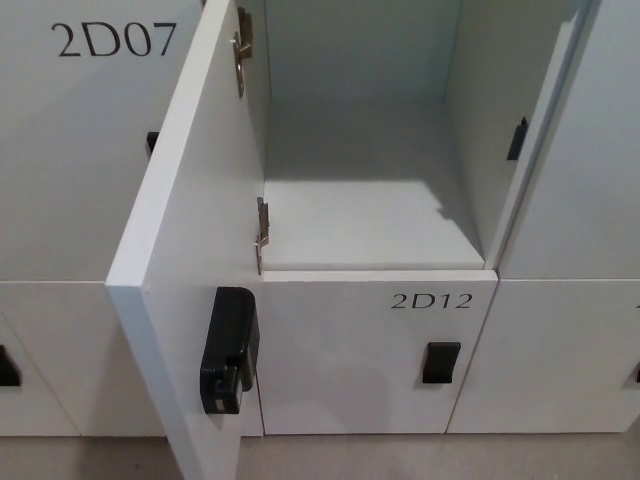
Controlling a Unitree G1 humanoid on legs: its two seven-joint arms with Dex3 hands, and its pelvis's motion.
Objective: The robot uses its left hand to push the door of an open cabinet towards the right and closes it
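A white cabinet door [190, 230] stands wide open, swung out toward me on two metal hinges [261, 232] at its right side. A black lock box [228, 350] is fixed to its inner face near the free edge. Behind it the open compartment [365, 215] shows a bare white shelf and walls, with a small black catch [516, 139] on the right wall. Neither of my hands shows in the head view.
Shut white locker fronts surround the opening: one marked 2D07 [113, 40] at the upper left, one marked 2D12 [430, 300] below with a black recessed handle [440, 362]. A strip of grey floor [400, 458] runs along the bottom.
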